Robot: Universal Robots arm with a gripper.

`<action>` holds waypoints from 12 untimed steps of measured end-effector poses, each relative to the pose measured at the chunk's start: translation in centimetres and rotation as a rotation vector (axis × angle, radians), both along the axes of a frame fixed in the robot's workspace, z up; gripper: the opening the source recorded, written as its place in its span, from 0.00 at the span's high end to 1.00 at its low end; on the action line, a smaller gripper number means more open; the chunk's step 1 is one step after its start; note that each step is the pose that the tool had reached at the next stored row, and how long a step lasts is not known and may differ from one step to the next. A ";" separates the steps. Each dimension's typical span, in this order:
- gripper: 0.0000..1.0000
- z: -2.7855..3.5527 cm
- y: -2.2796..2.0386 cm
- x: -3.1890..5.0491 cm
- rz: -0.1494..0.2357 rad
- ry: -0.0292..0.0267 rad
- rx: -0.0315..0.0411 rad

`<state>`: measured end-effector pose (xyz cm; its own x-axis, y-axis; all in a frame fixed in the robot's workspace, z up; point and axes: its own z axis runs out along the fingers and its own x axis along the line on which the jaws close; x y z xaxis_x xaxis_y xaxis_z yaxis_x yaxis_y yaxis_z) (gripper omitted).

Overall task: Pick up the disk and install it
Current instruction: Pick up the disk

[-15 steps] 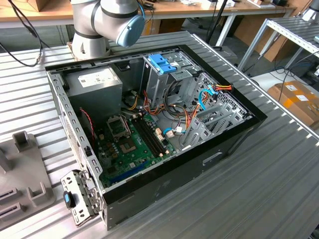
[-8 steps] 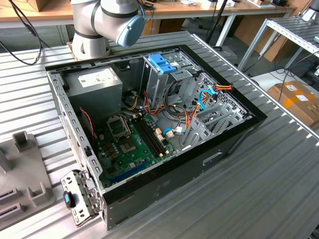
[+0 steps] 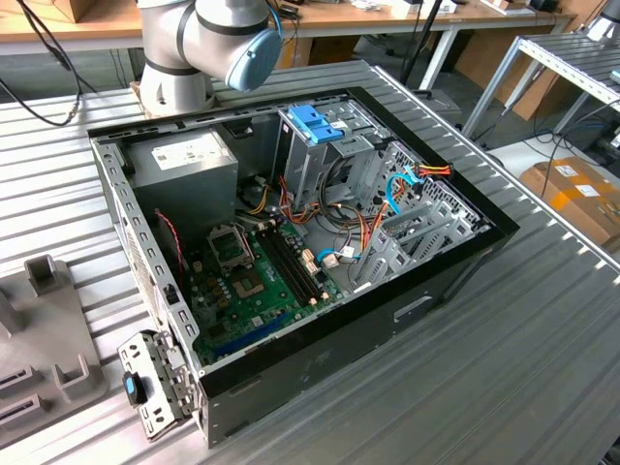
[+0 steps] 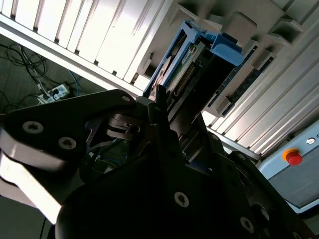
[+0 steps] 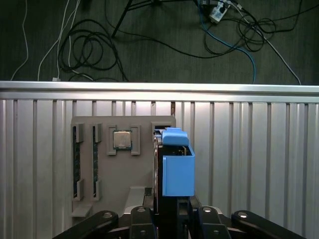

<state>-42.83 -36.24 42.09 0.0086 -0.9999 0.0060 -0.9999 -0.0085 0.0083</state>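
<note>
The disk [image 5: 177, 164] stands on edge between my gripper's [image 5: 172, 206] fingers, its light-blue carrier and blue end tab pointing away from the wrist. It hangs over the grey fixture block [image 5: 124, 174] on the ribbed table. In the second wrist view the disk [image 4: 194, 55] shows edge-on, with its connector row and blue rail, and the gripper [image 4: 162, 107] is shut on its near end. In the exterior view the fixture block [image 3: 48, 329] at the left has holders, and the open computer case [image 3: 291, 242] lies in the middle.
A metal drive cage with a blue plastic top [image 3: 315, 126] stands inside the case among blue and orange cables. The fixture also holds a processor chip [image 5: 122, 140] and memory sticks [image 5: 77, 159]. Loose cables [image 5: 149, 40] lie on the floor beyond the table edge. A red stop button [image 4: 294, 158] sits nearby.
</note>
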 end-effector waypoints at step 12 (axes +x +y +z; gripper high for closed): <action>0.65 2.15 0.00 0.00 0.000 0.0001 -0.0006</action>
<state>-42.83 -36.24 44.24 0.0085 -0.9999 0.0066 -0.9999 -0.0084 0.0084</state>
